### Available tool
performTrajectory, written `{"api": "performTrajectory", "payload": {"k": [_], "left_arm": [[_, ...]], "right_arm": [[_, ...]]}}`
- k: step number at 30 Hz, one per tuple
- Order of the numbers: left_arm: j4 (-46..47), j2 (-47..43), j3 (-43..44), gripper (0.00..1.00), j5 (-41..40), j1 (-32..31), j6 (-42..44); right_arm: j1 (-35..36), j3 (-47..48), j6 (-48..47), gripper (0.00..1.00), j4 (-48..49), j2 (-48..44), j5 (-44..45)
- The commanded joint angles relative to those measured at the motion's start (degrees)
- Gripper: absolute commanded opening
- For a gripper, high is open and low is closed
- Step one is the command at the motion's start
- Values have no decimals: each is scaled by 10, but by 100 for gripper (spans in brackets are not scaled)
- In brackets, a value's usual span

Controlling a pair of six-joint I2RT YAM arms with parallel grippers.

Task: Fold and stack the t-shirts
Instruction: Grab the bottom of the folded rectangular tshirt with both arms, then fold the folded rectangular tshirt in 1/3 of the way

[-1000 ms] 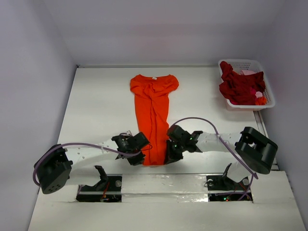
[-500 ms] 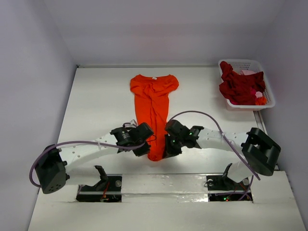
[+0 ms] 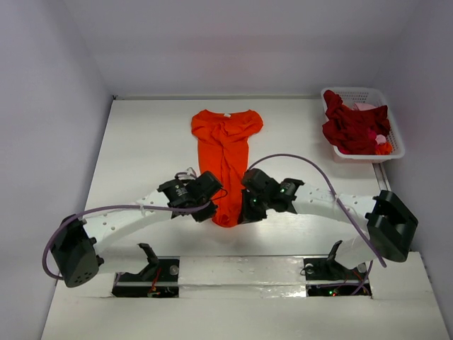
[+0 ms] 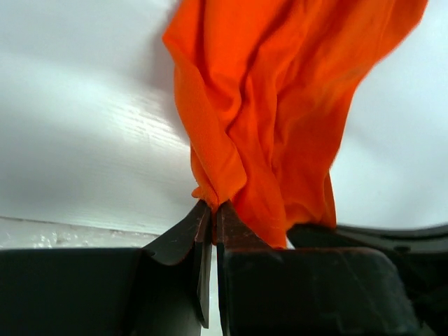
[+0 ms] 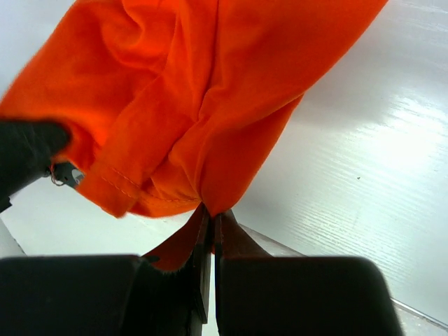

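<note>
Top external hides the pinched hem; wrist views show the left end effector (image 4: 211,210) and right end effector (image 5: 212,218) each clenched on the orange t-shirt (image 3: 225,149), its collar end on the tabletop (image 3: 141,156).

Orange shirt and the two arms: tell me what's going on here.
The left gripper and the right gripper are each shut on a near corner of the orange t-shirt, with its near end bunched between them. Its collar end lies on the table. The dark red shirts sit in the basket at the far right. No folded stack is visible yet.
</note>
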Motion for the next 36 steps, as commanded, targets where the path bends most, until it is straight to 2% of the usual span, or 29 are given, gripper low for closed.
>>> {"api": "performTrajectory", "payload": {"k": [1,9,20,22,23,36], "left_arm": [[-16,-4,16,0,-32,36,29],[0,-9,22,0,-35,121,100],[14,52,101,0,-33,149,160],[22,65,110,0,-32,162,170],[32,87,128,0,-26,182,189],[60,137,169,0,-4,245,249]], "right_arm": [[-11,30,-16,0,-16,4,20],[-58,55,-53,0,-34,20,26],[-105,132,-99,0,-71,60,15],[-112,142,-103,0,-74,66,12],[-136,156,-115,0,-78,79,8],[-177,246,-157,0,-120,140,-2]]}}
